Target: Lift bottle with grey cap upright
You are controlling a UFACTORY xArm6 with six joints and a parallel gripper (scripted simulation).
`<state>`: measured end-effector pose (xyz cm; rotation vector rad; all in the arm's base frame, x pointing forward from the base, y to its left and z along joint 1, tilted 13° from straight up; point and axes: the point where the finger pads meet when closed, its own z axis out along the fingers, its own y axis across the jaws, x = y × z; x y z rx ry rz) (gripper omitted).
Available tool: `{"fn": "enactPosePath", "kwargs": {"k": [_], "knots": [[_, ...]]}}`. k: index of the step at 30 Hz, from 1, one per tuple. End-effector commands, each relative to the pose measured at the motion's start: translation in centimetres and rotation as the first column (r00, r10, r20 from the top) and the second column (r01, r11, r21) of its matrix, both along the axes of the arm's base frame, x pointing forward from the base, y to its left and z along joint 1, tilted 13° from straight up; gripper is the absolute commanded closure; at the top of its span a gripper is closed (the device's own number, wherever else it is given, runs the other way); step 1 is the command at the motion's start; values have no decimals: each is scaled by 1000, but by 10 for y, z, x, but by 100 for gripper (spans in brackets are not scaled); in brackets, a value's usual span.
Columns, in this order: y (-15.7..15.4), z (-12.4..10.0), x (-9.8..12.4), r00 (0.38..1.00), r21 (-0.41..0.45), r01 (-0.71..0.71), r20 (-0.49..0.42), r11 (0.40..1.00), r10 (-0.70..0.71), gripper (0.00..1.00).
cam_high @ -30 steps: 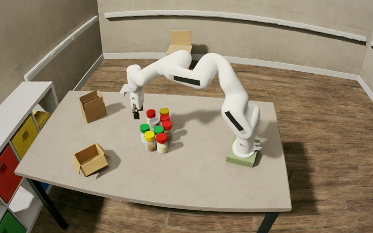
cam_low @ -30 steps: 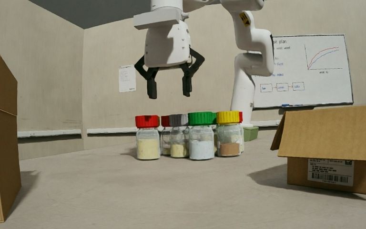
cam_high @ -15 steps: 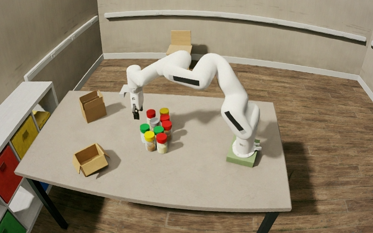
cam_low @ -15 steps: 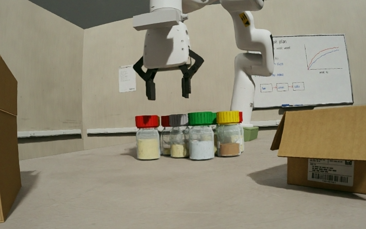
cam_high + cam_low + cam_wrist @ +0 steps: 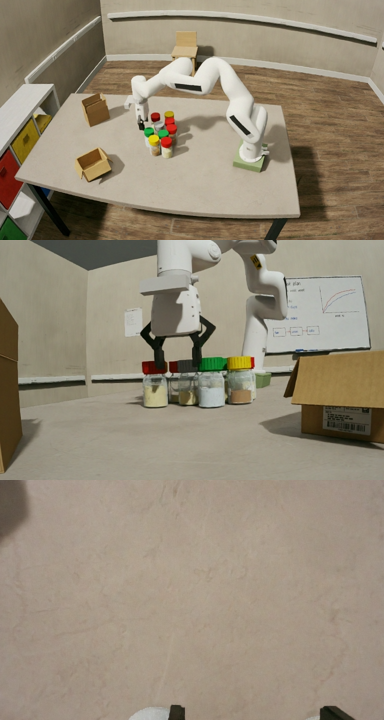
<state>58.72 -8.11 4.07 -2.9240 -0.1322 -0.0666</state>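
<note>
- Top view: pincer (image 5: pixel 140 124) hangs just beside the bottle cluster, on the side toward the upper cardboard box (image 5: pixel 95 109). Grey-cap bottle (image 5: pixel 158 126) stands at that edge of the cluster, between a red-cap bottle (image 5: pixel 155 117) and a green-cap bottle (image 5: pixel 148 133). Target lies from the pincer toward the arm's base (image 5: pixel 239 165). All bottles upright on the surface (image 5: pixel 198 183).
- Exterior view: pincer (image 5: pixel 178 359) points straight down, fingers wide apart, nothing held. Fingertips at cap level, seeming to frame the grey cap (image 5: pixel 186 365), but they look nearer the camera than the bottle. Bottle axis vertical, matching the pincer's.
- Wrist view: only bare surface (image 5: pixel 200 580) and two fingertips at the bottom edge; the bottle isn't between them. My read: the next move is a short sideways slide toward the cluster, with the neighbours tight alongside.
</note>
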Motion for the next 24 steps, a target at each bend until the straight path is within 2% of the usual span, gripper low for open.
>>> {"fn": "enactPosePath", "kwargs": {"k": [1,11,18,24], "knots": [[-1,2,3,1000,-2,1,8,1000,-1,21],[8,-37,6,1000,-2,1,11,1000,-1,21],[8,-37,6,1000,-2,1,11,1000,-1,21],[7,-37,-5,1000,-2,1,8,1000,-1,21]]}}
